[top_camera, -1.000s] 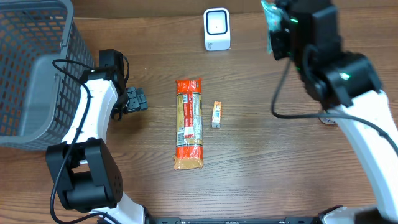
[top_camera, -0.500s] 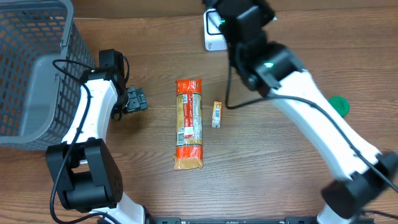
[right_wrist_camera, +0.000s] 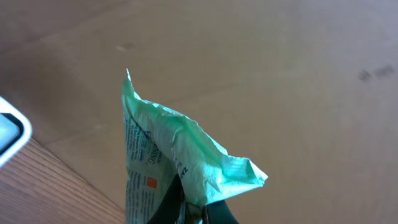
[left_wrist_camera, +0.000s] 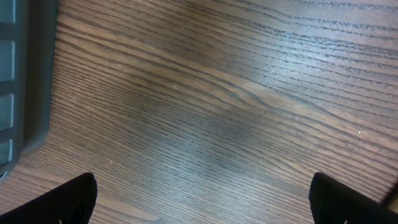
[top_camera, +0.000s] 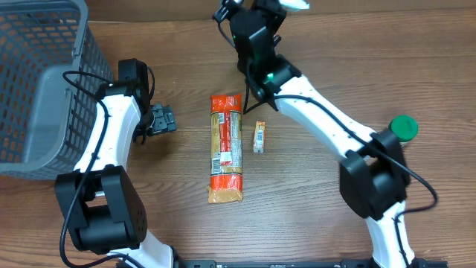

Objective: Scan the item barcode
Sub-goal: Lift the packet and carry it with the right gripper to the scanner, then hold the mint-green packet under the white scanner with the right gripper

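A: Overhead?
B: Right arm reaches to the table's (top_camera: 312, 208) far edge, green packet (top_camera: 296, 4) at its tip; left gripper (top_camera: 162, 119) spread beside the basket (top_camera: 37, 82).
A: Left wrist?
B: Fingertips (left_wrist_camera: 68, 199) wide apart over wood.
A: Right wrist?
B: Right gripper (right_wrist_camera: 193, 214) clamped on the packet's lower end, aloft; scanner (right_wrist_camera: 9, 134) at left.

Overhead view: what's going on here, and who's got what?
The right gripper is shut on a pale green packet, held up at the far edge of the table. The corner of a white device shows beside it in the right wrist view. The left gripper sits open and empty near the grey basket. A long orange packet, a small sachet and a green cap lie on the table with neither gripper on them.
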You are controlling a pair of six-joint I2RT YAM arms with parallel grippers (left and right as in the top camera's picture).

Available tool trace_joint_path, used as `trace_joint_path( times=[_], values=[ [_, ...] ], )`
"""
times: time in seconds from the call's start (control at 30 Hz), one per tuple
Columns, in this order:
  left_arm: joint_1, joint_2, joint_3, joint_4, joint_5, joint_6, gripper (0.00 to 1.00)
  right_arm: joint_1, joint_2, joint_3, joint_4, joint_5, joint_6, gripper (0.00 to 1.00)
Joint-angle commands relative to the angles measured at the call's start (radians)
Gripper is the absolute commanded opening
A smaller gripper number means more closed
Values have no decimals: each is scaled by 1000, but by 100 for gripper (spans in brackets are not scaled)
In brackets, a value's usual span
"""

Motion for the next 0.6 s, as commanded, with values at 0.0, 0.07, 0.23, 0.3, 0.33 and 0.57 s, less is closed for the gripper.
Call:
trace_joint_path(
  times=[0.0, 0.07, 0.23, 0.3, 0.33, 0.57],
  values=[
    [0, -21, 4, 1, -10, 15, 100, -1, 60, 29, 61, -50, -37, 3],
    [0, -21, 4, 1, -10, 15, 100, -6, 85, 29, 132, -72, 3, 3],
    [0, -21, 4, 1, -10, 15, 100, -32, 102, 29, 196, -178, 195, 3],
    [-1, -21, 4, 1, -10, 15, 100, -43, 102, 29, 225, -195, 262, 3],
    [0, -21, 4, 1, -10, 15, 100, -52, 102, 29, 247, -201, 319, 3],
    [0, -21, 4, 1, -10, 15, 100, -73, 104, 29, 333, -247, 569, 4]
  ],
)
